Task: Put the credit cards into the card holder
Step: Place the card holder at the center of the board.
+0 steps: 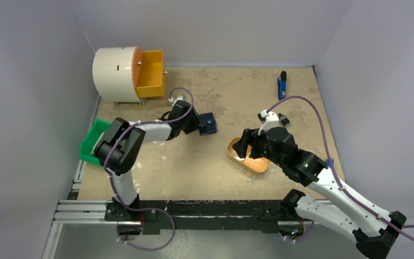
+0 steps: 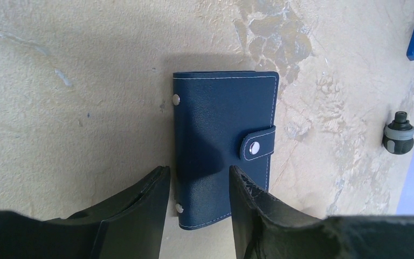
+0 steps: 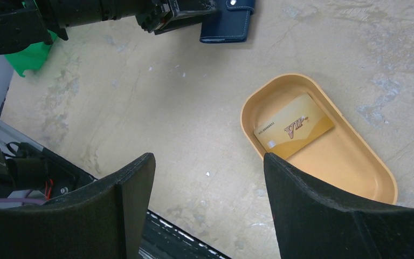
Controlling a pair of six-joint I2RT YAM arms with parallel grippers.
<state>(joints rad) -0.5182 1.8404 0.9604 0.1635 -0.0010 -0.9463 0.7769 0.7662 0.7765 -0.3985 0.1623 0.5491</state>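
The navy card holder (image 2: pixel 223 145) lies closed and flat on the table, its snap tab fastened; it also shows in the top view (image 1: pixel 208 124) and the right wrist view (image 3: pixel 229 21). My left gripper (image 2: pixel 198 175) is open, its jaws just above the holder's near end, one finger off its spine edge, the other over its cover. A tan credit card (image 3: pixel 294 127) marked "VIP" lies in the orange oval tray (image 3: pixel 356 178). My right gripper (image 3: pixel 209 159) is open and empty, hovering above the tray's left end (image 1: pixel 236 147).
A green bin (image 1: pixel 92 141) sits at the table's left edge. A white drum with an orange drawer (image 1: pixel 151 73) stands at the back left. A blue tool (image 1: pixel 282 85) lies at the back right. A small grey knob (image 2: pixel 399 134) sits right of the holder.
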